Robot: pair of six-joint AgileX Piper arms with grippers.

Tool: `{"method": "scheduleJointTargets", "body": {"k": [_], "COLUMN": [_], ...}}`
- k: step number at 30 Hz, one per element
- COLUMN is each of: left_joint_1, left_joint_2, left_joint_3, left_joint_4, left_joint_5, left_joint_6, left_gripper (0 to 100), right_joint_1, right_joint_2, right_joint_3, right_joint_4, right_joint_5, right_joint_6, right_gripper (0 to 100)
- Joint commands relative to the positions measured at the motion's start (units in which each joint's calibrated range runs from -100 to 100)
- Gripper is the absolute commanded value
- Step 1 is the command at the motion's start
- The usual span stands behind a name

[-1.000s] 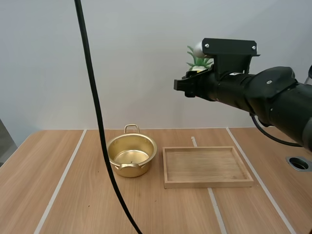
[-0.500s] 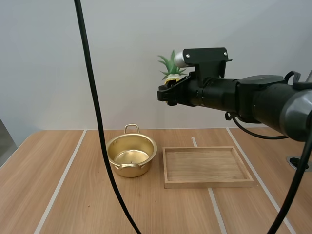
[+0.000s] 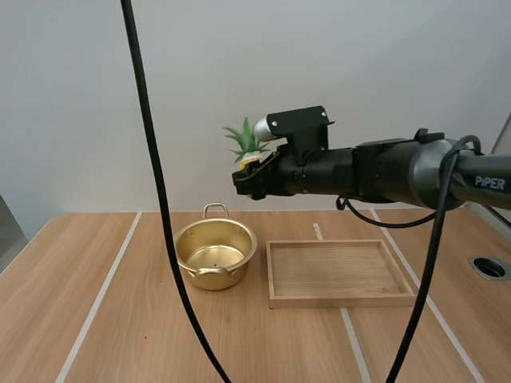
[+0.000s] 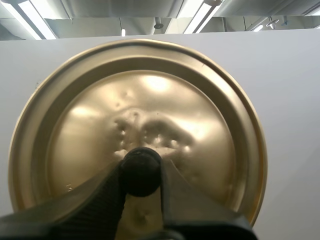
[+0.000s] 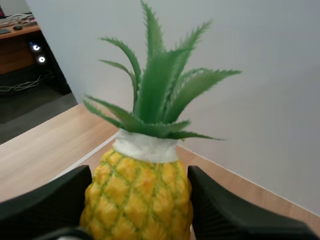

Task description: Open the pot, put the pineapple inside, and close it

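Observation:
The gold pot stands uncovered on the table, left of the wooden tray. High above and a little right of it my right gripper is shut on the pineapple, whose green crown sticks up past the fingers. In the right wrist view the yellow pineapple sits upright between the two black fingers. In the left wrist view my left gripper is shut on the black knob of the gold lid, held up in the air with its top facing the camera.
A shallow wooden tray lies right of the pot with nothing in it. A round hole is set in the table at the far right edge. White lines run front to back across the wooden tabletop.
My right arm has carried the pineapple leftward and lower, from above the tray's middle to above the gap between pot and tray. The pot and tray have not moved.

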Motion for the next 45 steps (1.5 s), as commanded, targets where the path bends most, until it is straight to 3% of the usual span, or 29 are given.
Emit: {"method": "scheduleJointTargets", "body": {"k": [1,11,27,38,45], "left_joint_1": [0.03,0.03,0.03,0.03,0.1], "left_joint_2": [-0.4,-0.4,-0.4,-0.4,-0.4], "left_joint_3": [-0.4,-0.4,-0.4,-0.4,-0.4], "left_joint_4": [-0.5,-0.5,-0.5,-0.5,-0.5], "left_joint_5": [-0.6,-0.6,-0.6,-0.6,-0.6], "left_joint_6": [-0.4,-0.4,-0.4,-0.4,-0.4], "left_gripper": [0,0,0,0,0], "right_joint_1": [1.1,4.7,4.9,4.9,6.1], "right_joint_2": [1.4,8.7,20.5,27.2,30.4], "right_joint_3": [-0.5,-0.5,-0.5,-0.5,-1.0], "right_joint_4": [1.1,3.7,5.0,13.0,13.2], "right_joint_5": [1.0,0.8,4.0,6.7,6.8], "right_joint_6": [-1.5,-3.9,-3.9,-3.9,-3.9], "right_gripper": [0,0,0,0,0]}}
